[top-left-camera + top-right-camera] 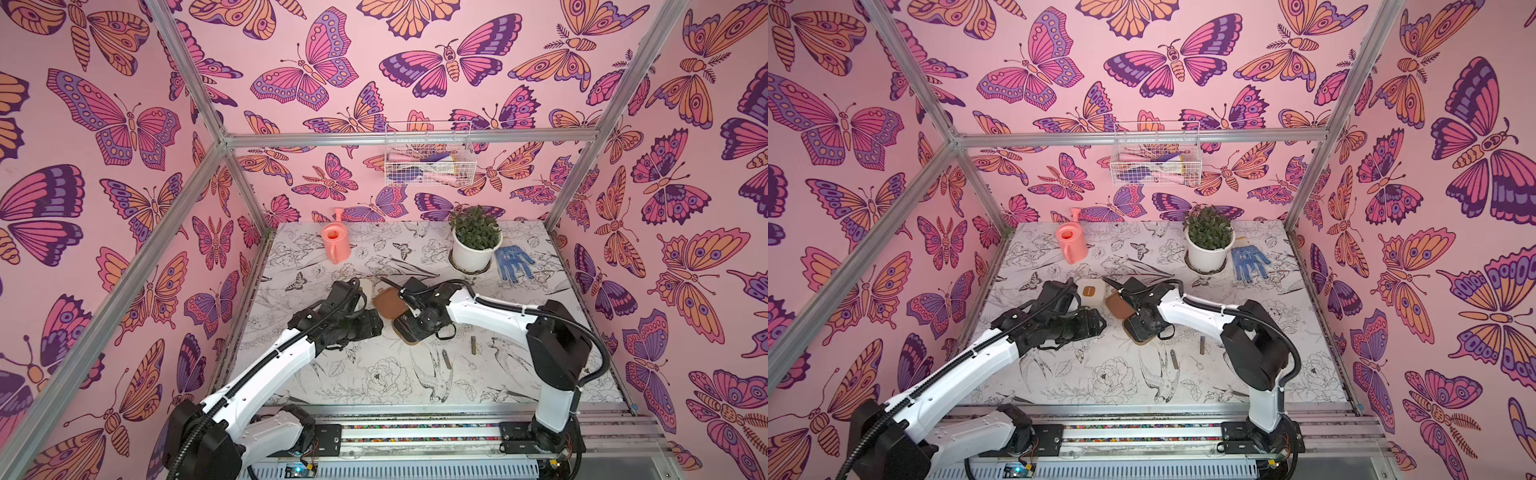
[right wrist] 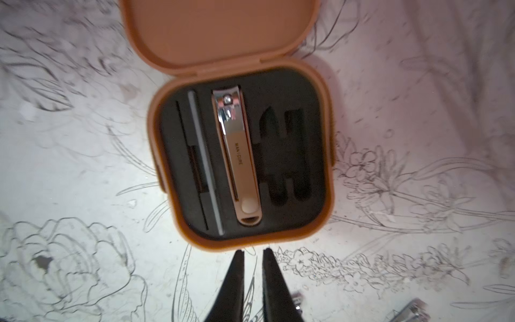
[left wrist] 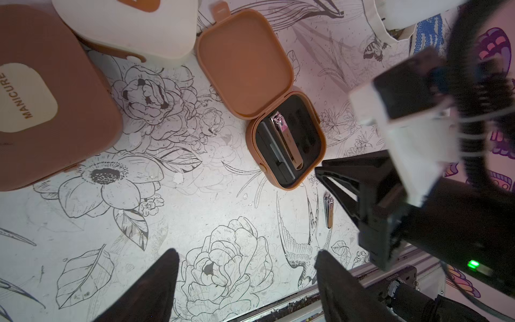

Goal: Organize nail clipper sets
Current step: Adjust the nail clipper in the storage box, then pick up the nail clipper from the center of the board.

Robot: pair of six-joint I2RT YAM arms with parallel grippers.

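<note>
Floral table [image 2: 83, 181] bore the case [image 2: 220, 30], clipper [image 2: 237, 156] seated; right gripper [image 2: 253, 252], barely parted and empty, likely needed the tool [image 1: 473, 345] at the case's four o'clock; left gripper [image 3: 248, 252] gaped.

Pink butterfly walls [image 1: 374, 62], floral-print tabletop [image 1: 374, 374], aluminium frame [image 1: 291, 141]

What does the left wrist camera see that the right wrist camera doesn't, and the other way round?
Only the left wrist view: a closed brown case labelled MANICURE, a closed cream case, and the left gripper, jaws wide and empty. Only the right wrist view: the right gripper from behind, showing its jaws slightly parted and empty, plus lettering on the nail clipper. Both: the open tan case lying flat, that clipper seated in its black insert, and two empty slots.
</note>
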